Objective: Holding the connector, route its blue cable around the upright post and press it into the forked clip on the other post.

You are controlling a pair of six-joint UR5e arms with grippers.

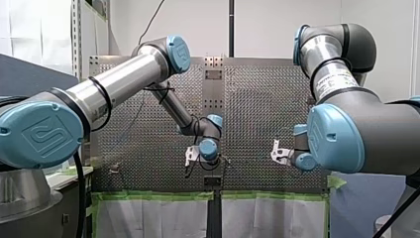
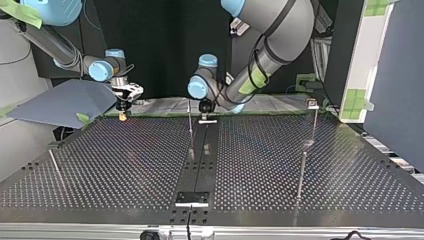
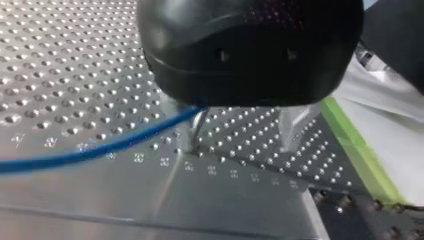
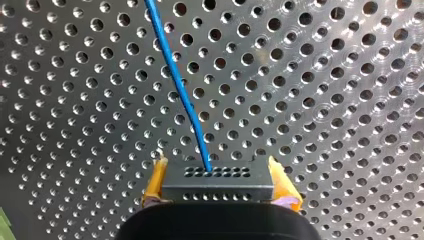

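The right gripper (image 4: 215, 172) has its yellow pads (image 4: 157, 180) clamped tight on either end of the dark grey rectangular connector block (image 4: 217, 187), which has rows of small holes in its faces. It hangs over the perforated metal table (image 4: 325, 100), close to the edge on the arms' side and toward the corner at the top view's left. The thin blue cable (image 4: 182, 95) leaves the middle of the block and runs away from the gripper across the holes.

The left gripper (image 3: 240, 145), black with bare metal fingers (image 3: 292, 125), sits low over the same edge near its middle, not far from a strip of green tape (image 3: 355, 150). Its fingers stand apart, with bare table showing between them. The blue cable comes in from the side and reaches one finger, though I cannot tell whether it touches.

Seen from across the table, a slim upright metal post (image 2: 190, 125) rises just to the left of the left gripper, by the left edge of the centre strip. A second post with a small clip head (image 2: 312, 103) stands toward the corner at that view's right, well apart from both grippers.
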